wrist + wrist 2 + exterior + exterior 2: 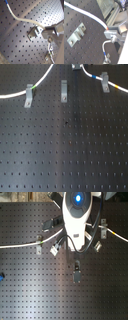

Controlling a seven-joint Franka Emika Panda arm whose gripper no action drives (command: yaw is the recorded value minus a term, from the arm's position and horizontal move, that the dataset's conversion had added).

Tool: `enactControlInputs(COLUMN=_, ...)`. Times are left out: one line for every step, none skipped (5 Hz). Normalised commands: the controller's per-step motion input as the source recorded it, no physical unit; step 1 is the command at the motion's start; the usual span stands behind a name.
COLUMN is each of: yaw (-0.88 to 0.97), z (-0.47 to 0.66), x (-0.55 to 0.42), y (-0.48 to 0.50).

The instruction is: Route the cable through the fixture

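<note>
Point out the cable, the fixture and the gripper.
cable point(91, 17): second wrist view, mid white stretch.
fixture point(64, 90): first exterior view, middle of the upright clip.
gripper point(108, 30): second wrist view, where the jaws meet the cable.

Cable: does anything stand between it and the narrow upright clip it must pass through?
Nothing visible does. In the first exterior view, only bare board lies between the cable by the gripper and the fixture.

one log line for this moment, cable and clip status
gripper: shut on white banded cable | narrow upright grey metal clip: empty, cable not through | cable raised beside clip
</note>
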Motion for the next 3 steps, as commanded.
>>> enactControlInputs(yaw=-0.02, z=0.00, x=0.000, y=0.000)
enactControlInputs(yaw=-0.06, z=0.42, x=-0.563, y=0.160)
enactControlInputs(yaw=0.20, z=0.35, x=-0.419, y=0.380)
